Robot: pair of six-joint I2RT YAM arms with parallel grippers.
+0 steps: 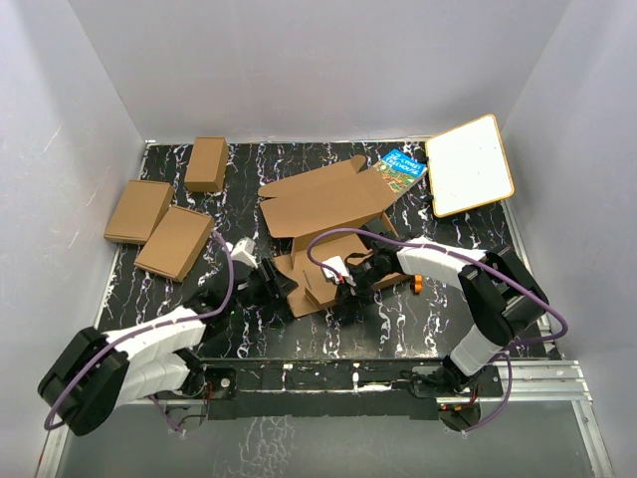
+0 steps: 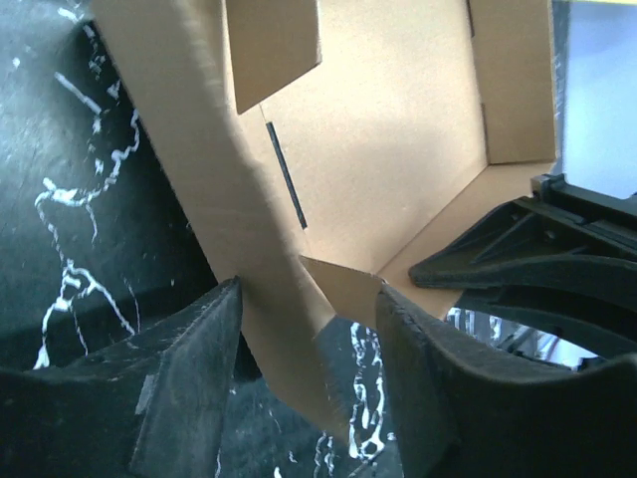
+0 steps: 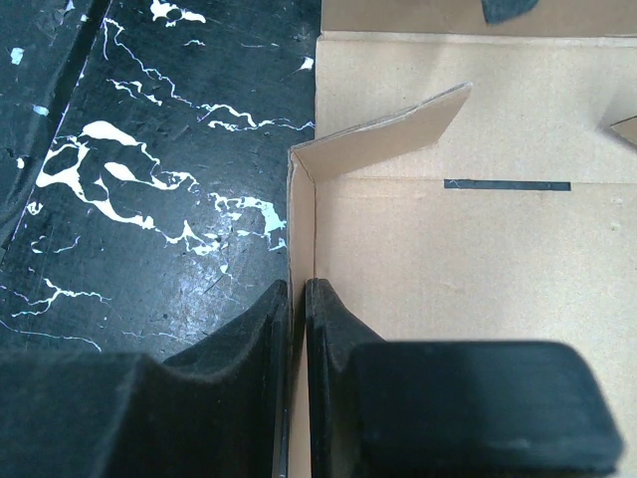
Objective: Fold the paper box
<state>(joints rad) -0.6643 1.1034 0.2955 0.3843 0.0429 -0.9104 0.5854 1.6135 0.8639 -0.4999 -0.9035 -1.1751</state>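
Note:
The paper box (image 1: 323, 199) is a large brown die-cut cardboard sheet at the middle of the black marbled table, with its far panel raised and its near walls partly stood up. My left gripper (image 1: 269, 281) is at the box's near left corner. In the left wrist view it (image 2: 309, 294) is open, and its fingers (image 2: 194, 378) straddle a slanting cardboard wall (image 2: 209, 179) with a small corner flap. My right gripper (image 1: 340, 279) is at the near edge. In the right wrist view it (image 3: 297, 289) is shut on the upright side wall (image 3: 301, 219) of the box.
Three smaller folded brown boxes (image 1: 206, 162) (image 1: 138, 210) (image 1: 175, 242) lie at the far left. A blue book (image 1: 403, 164) and a white board (image 1: 469, 164) lie at the far right. Grey walls enclose the table.

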